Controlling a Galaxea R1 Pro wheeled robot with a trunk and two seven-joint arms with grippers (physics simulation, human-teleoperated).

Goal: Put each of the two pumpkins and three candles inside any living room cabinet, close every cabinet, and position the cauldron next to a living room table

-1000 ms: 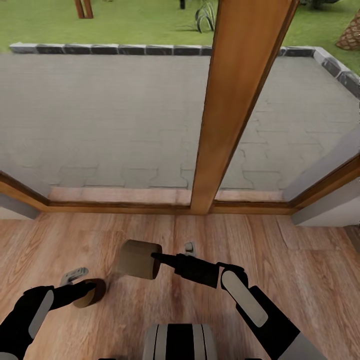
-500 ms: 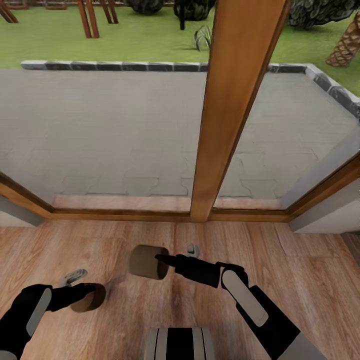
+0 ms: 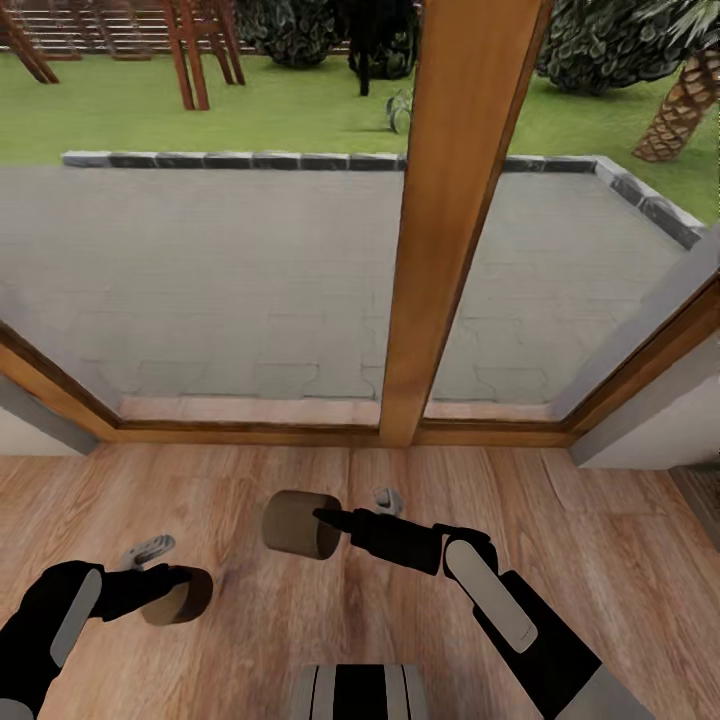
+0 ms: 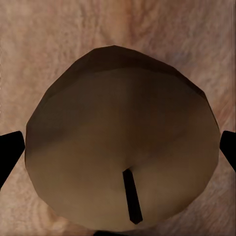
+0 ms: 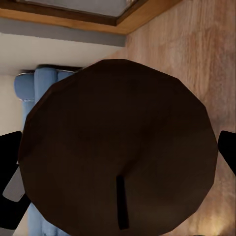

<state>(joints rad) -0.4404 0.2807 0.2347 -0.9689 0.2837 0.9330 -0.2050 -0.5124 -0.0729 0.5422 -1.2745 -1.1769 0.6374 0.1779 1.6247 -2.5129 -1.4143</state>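
Living-room wooden floor [image 3: 600,560] ahead, running up to a big window with a wood mullion [image 3: 455,200], paved patio [image 3: 220,270] and lawn beyond. More garden at 12 o'clock than a second ago, sill lower in frame: a tilt of the head, not of the things. Arms much as before. Left gripper [image 3: 172,585] at 8 o'clock, clamped on a candle [image 3: 180,597], fingers flanking it in the left wrist view [image 4: 120,142]. Right gripper [image 3: 335,520] near centre, clenched around another candle [image 3: 300,523]. Blue upholstery [image 5: 37,91], likely a sofa, behind it in the right wrist view. Two candles in hand, no cabinet ahead; carrying stage, a turn toward it needed next.
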